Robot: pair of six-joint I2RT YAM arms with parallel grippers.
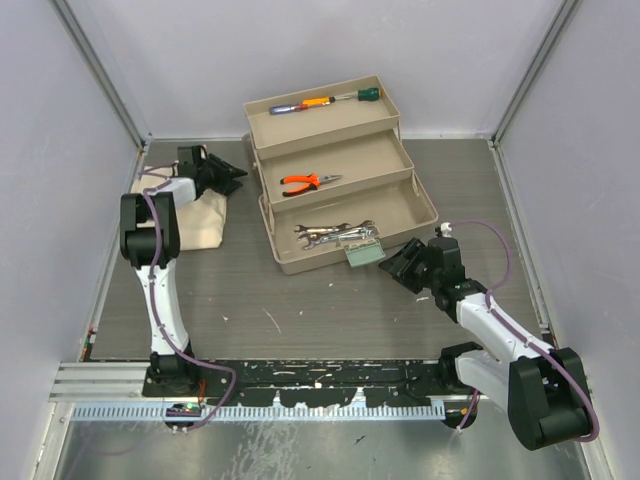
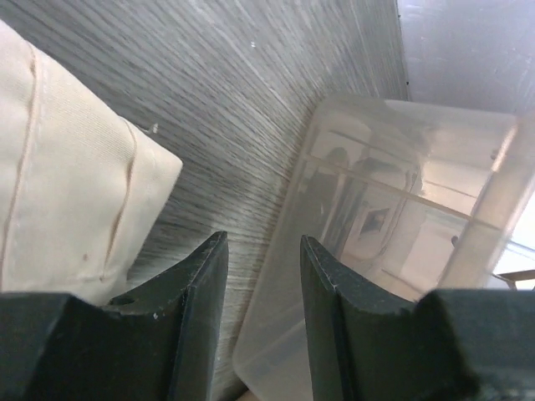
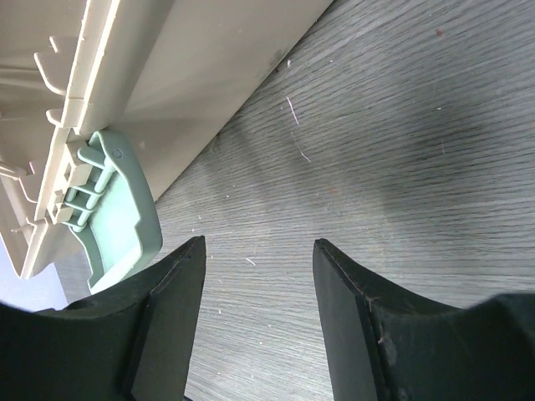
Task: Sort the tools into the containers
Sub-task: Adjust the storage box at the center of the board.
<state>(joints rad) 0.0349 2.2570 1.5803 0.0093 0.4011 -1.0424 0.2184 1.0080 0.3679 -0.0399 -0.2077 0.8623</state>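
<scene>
The tan toolbox (image 1: 425, 205) stands open in three stepped trays. Screwdrivers (image 1: 325, 101) lie in the top tray, orange-handled pliers (image 1: 308, 182) in the middle one, silver wrenches (image 1: 337, 234) in the bottom one. My left gripper (image 1: 232, 176) hovers just left of the box, open and empty; its wrist view shows the translucent box wall (image 2: 393, 234) past the fingertips (image 2: 261, 251). My right gripper (image 1: 405, 262) is open and empty over bare table, beside the pale green latch (image 1: 364, 253), which the right wrist view has as the latch (image 3: 121, 217) left of the gripper (image 3: 259, 251).
A cream cloth bag (image 1: 195, 222) lies under the left arm, also at the left in the left wrist view as the bag (image 2: 67, 175). Grey walls close in the table on three sides. A black rail (image 1: 320, 375) runs along the near edge.
</scene>
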